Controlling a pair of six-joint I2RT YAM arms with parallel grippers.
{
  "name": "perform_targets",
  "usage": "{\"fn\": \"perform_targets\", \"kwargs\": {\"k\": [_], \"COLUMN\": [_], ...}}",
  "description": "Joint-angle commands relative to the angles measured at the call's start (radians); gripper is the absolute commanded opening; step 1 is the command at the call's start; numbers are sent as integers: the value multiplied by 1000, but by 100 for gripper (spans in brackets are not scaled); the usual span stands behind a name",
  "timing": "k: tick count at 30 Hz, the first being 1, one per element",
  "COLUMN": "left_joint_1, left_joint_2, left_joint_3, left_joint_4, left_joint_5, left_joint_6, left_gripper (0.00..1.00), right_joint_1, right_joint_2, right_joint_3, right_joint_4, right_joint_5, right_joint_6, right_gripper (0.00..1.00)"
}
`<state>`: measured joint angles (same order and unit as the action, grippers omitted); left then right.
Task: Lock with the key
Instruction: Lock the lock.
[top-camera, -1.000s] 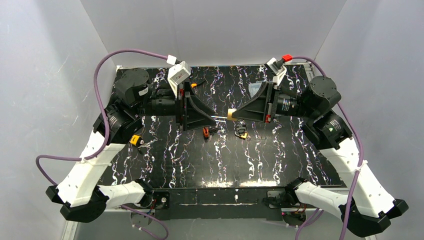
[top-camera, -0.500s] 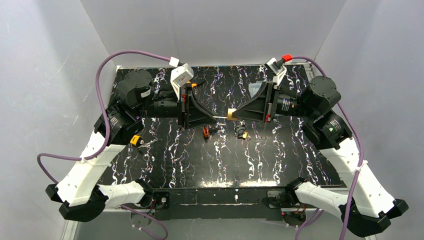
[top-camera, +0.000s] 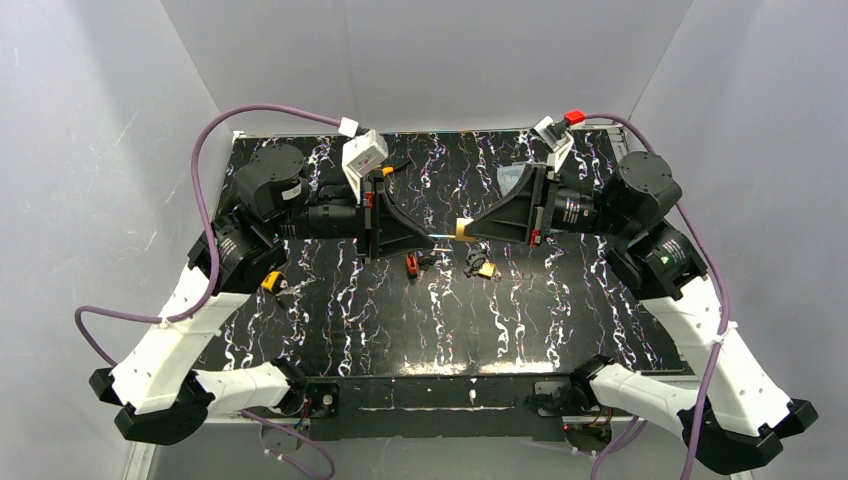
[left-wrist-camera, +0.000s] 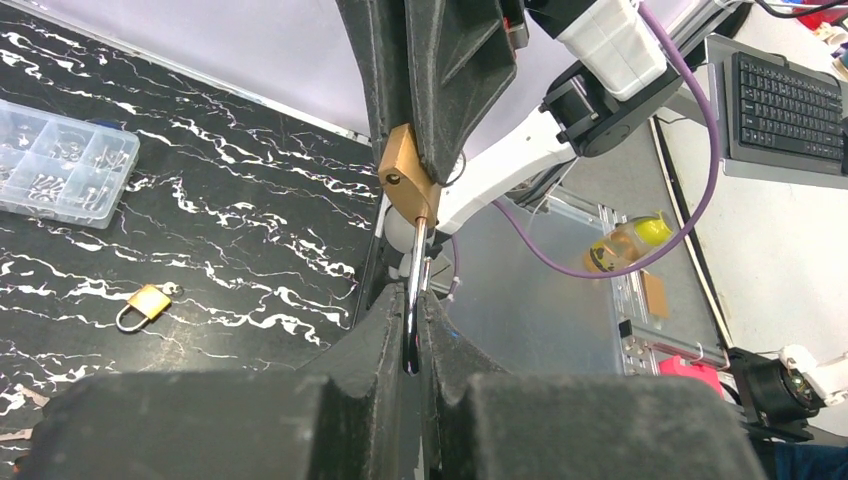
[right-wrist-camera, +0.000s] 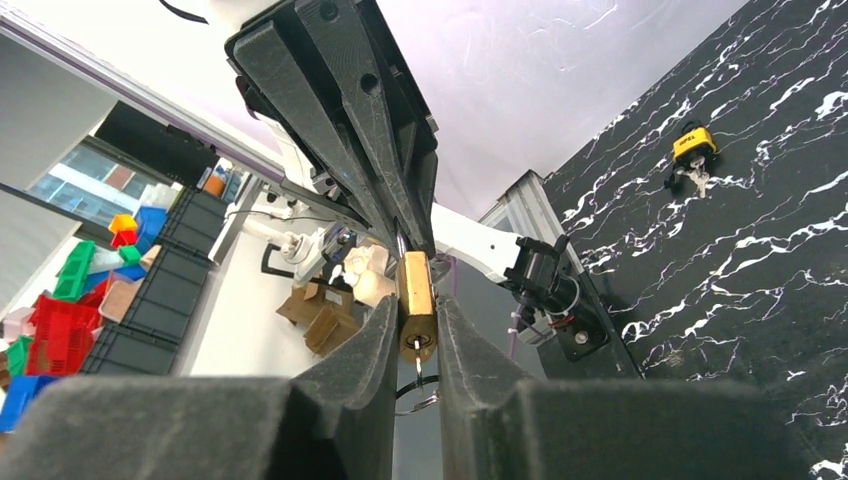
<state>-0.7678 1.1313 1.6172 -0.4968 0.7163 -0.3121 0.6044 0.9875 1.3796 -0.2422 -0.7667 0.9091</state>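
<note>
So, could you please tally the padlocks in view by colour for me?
Brass padlocks: 2 (held padlock, loose padlock)
Yellow padlock: 1
Total: 3; the small red item is too small to identify.

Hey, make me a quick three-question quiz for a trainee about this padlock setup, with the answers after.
1. Multiple choice: what clamps the body of the small brass padlock held in mid-air? A the left jaws, B the right jaws, C neither.
2. True or false: the left jaws pinch that padlock's silver shackle.
3. Short answer: what colour is the loose padlock with keys lying on the black marbled table beside the left arm?
Key: 1 B; 2 true; 3 yellow.
</note>
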Motion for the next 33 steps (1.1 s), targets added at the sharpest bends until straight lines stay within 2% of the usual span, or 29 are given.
{"fn": "perform_targets", "kwargs": {"k": [1, 3, 5, 10, 20, 26, 33], "left_joint_1": [-24, -37, -50, -81, -117, -125, -126], "left_joint_2": [-33, -35, -37, -38, -21, -10, -14], "left_joint_3": [-5, -8, -10, -3, 33, 44, 49], "left_joint_4": [77, 105, 130, 156, 158, 187, 189], "left_joint_5": [-54, -68, -86, -123, -132, -125, -157], "left_joint_6": [-35, -59, -77, -102, -124, -163, -174], "left_gripper": [0, 0, 0, 0, 0, 0, 0], "right_joint_1": [-3, -3, -3, -3, -3, -3, -1], "right_joint_2": [-33, -47, -61, -101, -101, -98, -104], "right_joint_3": [52, 52, 50, 27, -5, -21, -50], "right_joint_4": [-21, -29, -35, -3, 181, 190, 207], "right_joint_5": [61, 93, 128, 184, 38, 11, -35], "right_joint_6": [-81, -118, -158, -208, -233, -267, -268], "right_gripper": [33, 47, 54, 64, 61, 59, 52]}}
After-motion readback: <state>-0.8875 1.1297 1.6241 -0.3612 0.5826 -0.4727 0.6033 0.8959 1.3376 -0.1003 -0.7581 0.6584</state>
